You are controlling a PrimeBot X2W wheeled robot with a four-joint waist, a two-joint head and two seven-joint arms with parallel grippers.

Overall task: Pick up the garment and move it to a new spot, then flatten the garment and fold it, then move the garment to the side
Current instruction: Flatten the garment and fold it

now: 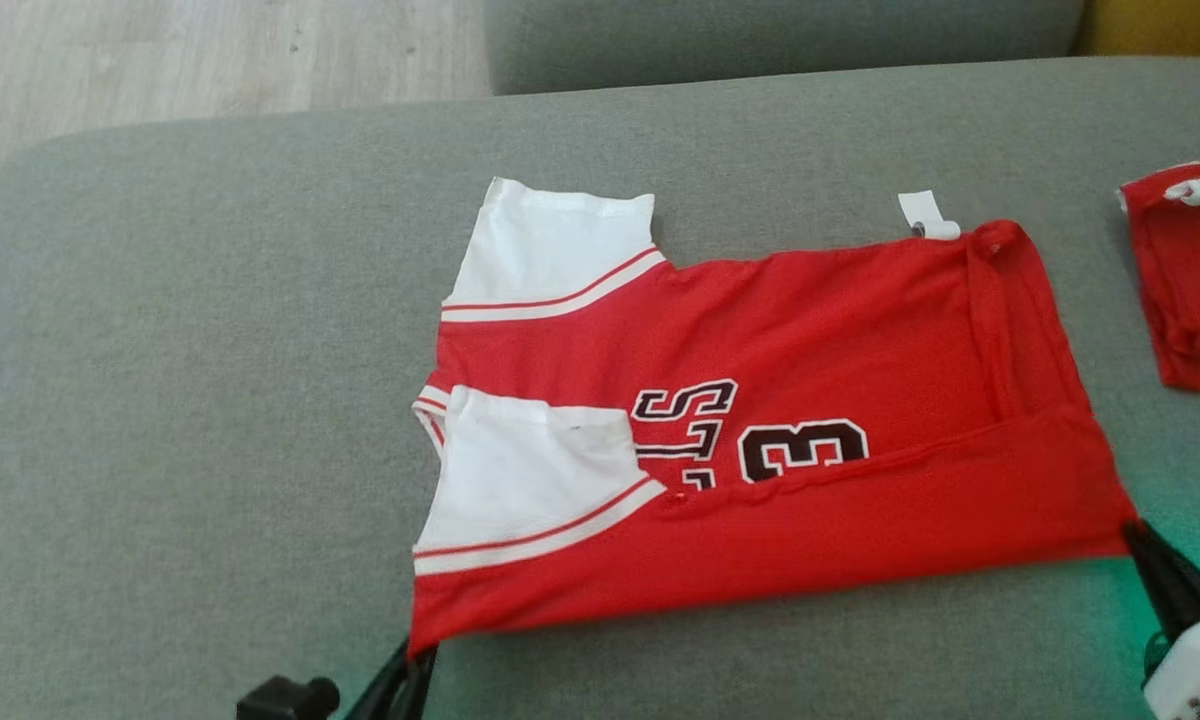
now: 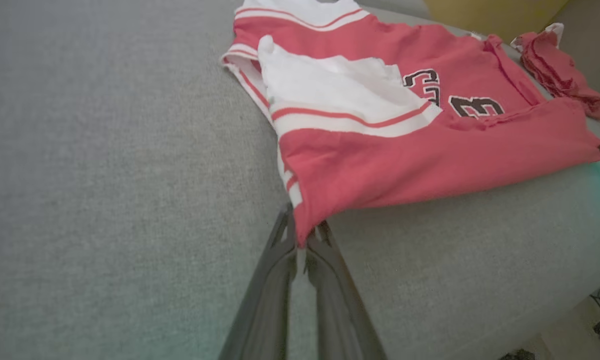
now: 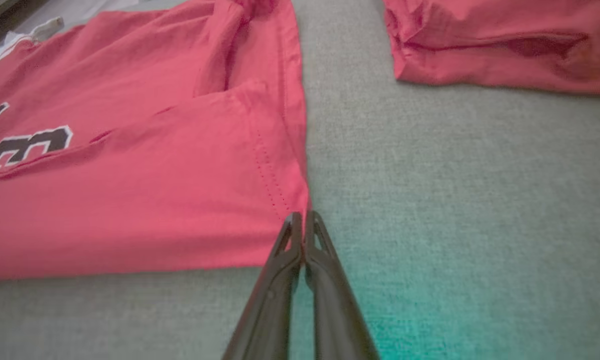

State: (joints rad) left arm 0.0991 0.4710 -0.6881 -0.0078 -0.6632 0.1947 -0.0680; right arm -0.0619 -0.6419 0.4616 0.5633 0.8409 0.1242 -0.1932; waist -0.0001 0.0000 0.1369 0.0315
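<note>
Grey cushion (image 1: 160, 420): red jersey (image 1: 820, 320) half-folded, white sleeves (image 1: 535, 470), black lettering (image 1: 800, 448).

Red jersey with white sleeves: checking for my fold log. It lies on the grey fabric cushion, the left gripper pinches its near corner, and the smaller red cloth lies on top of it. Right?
No: the smaller red cloth lies apart from the red jersey with white sleeves, to its right, bare grey fabric cushion between them, as the head view shows. The jersey does lie on the cushion, but the left gripper is opening at its near corner, not pinching it.
</note>
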